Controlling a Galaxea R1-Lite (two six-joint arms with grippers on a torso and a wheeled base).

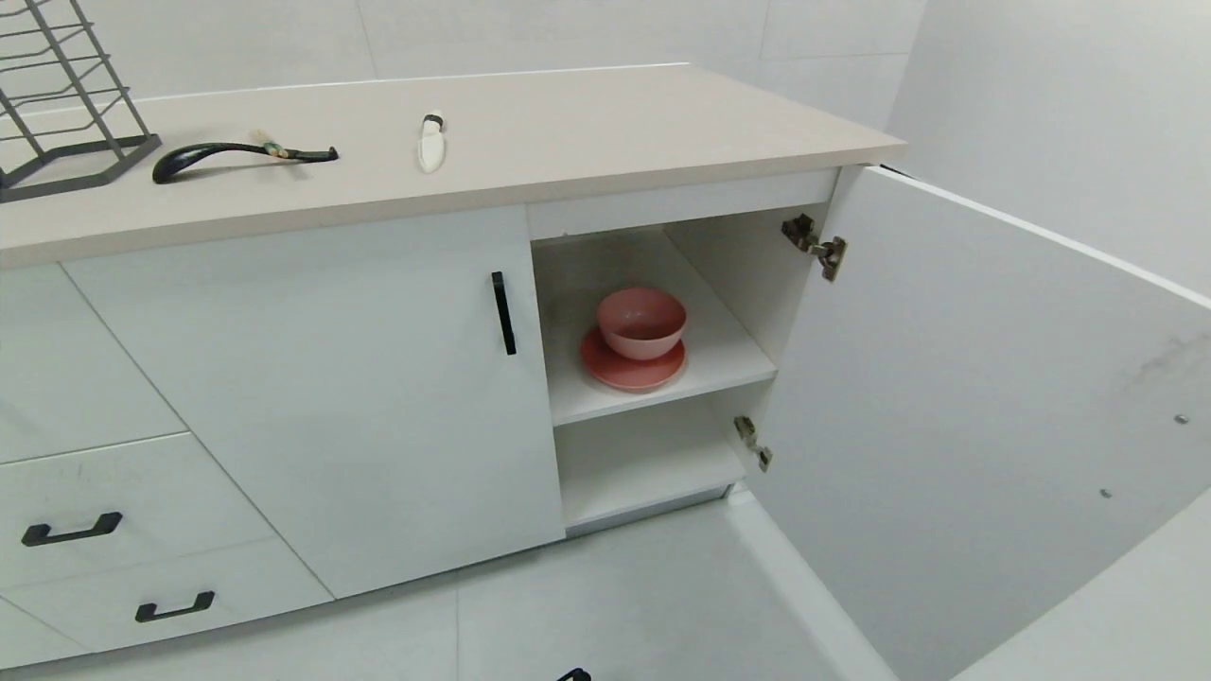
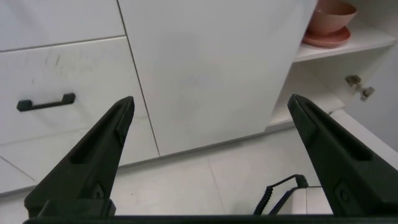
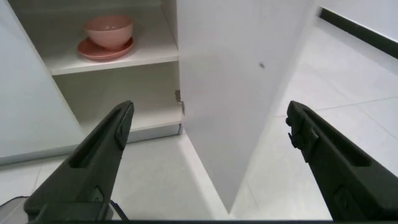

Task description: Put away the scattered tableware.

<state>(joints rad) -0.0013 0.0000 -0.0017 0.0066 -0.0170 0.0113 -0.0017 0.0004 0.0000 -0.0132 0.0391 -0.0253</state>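
A pink bowl (image 1: 641, 322) sits on a pink plate (image 1: 632, 369) on the upper shelf of the open cabinet. The bowl (image 2: 333, 15) and plate (image 2: 326, 38) appear again beyond my left gripper (image 2: 211, 102), which is open, holds nothing and hangs low before the closed cabinet door. My right gripper (image 3: 210, 109) is also open and holds nothing, low in front of the open compartment, with the bowl (image 3: 109, 30) and plate (image 3: 106, 50) farther in. On the countertop lie a black curved utensil (image 1: 236, 154) and a small white utensil (image 1: 431, 144) with a black tip.
The right cabinet door (image 1: 993, 407) stands swung wide open, and its edge (image 3: 242, 81) is close to my right gripper. A dark wire rack (image 1: 57, 95) stands at the counter's far left. Drawers with black handles (image 1: 71, 530) are at the lower left. Under the pink dishes is a bare lower shelf (image 1: 643, 463).
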